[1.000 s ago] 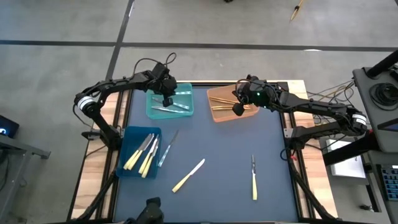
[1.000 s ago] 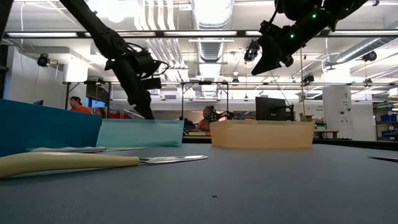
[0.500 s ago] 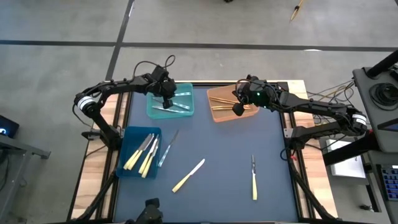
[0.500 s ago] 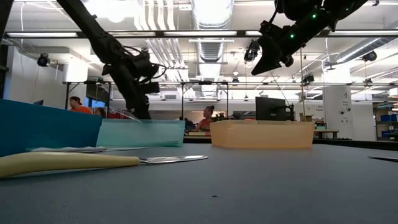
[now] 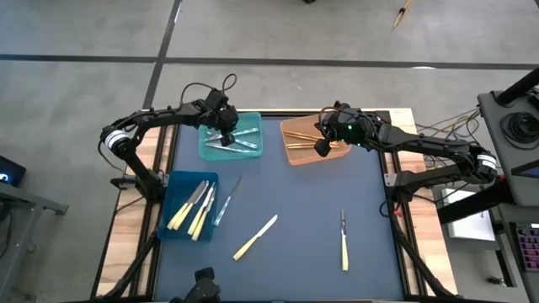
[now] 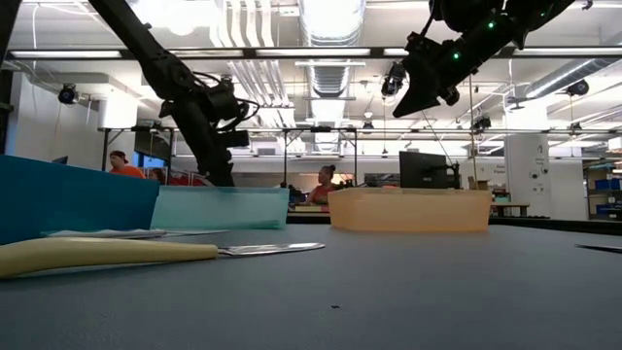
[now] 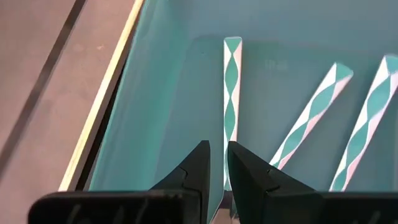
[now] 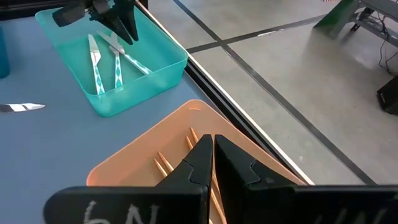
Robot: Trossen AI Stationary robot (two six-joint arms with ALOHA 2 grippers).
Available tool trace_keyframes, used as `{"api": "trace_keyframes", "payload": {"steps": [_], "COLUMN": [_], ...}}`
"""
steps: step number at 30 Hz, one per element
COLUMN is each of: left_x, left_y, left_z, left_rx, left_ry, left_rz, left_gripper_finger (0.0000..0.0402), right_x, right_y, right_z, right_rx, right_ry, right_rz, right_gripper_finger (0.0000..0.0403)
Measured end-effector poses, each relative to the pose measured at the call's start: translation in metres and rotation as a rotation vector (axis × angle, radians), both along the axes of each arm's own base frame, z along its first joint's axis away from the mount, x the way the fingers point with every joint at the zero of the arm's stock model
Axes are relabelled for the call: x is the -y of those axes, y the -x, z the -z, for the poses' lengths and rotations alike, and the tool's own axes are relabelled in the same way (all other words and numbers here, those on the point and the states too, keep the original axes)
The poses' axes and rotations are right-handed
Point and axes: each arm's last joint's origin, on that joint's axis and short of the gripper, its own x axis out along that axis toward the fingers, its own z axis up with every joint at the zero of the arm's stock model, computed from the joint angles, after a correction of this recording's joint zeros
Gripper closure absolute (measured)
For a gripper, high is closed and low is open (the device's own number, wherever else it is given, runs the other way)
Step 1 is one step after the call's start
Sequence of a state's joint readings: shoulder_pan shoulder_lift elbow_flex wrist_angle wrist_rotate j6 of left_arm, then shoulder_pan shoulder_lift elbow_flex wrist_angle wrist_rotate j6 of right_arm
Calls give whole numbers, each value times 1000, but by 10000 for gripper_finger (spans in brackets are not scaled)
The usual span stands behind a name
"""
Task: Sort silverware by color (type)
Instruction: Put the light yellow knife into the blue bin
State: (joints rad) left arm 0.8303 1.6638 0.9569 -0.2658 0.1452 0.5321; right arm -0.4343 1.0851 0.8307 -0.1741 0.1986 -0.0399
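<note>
The silverware was slim and flat, in three colours: pale-yellow-handled pieces with grey blades, silvery pieces that looked white with a teal twist pattern, and orange-tan sticks. From above, three silvery pieces [image 5: 232,140] lay in the teal bin [image 5: 208,152] at the mat's far left, tan pieces [image 5: 296,134] in the orange bin [image 5: 295,157] beside it, and several yellow pieces [image 5: 196,210] in the blue bin [image 5: 174,231] at the left edge. A grey knife [image 5: 227,200] lay on the mat just beside the blue bin, a yellow knife [image 5: 255,236] near the middle front, and a yellow fork [image 5: 344,240] well apart to the right. The left gripper [image 5: 225,135] hung over the teal bin's left half; its wrist view alone showed the fingers [image 7: 198,167] standing a narrow slit apart, holding nothing, above the handle of one patterned piece [image 7: 231,99] near the bin's wall. The right gripper [image 5: 322,148] hovered over the orange bin's near edge, fingers pressed together and empty, as its wrist view confirmed. The low view showed the right gripper clear above the bin rims, the left gripper [image 6: 216,165] lower, down at the teal bin's rim, and a yellow handle [image 6: 102,253] lying close in front. The mat's middle and right side lay mostly bare.
</note>
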Motion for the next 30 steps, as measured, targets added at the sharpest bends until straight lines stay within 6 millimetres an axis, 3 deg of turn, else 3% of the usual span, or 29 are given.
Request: {"api": "trace_keyframes", "payload": {"steps": [6,10,17,30], "left_x": [1,13,50,120], "left_y": [-3,-9,-11,18], "left_z": [-7,-13,-30,-58], "left_rx": [55,80,208,646], "left_ry": [37,30,-24,-133], "left_rz": [-79,-52,0,49], "left_gripper_finger": [361,363,364,364], "right_x": [-1,-6,-23,-45], "right_y": [0,-3,-10,-17], "right_z": [0,0,0,0], "right_rx": [25,45,79,109], "right_ry": [-33,-60,-114,-173], "right_rz": [19,16,-23,-84], "right_gripper_finger": [394,394,394,394]}}
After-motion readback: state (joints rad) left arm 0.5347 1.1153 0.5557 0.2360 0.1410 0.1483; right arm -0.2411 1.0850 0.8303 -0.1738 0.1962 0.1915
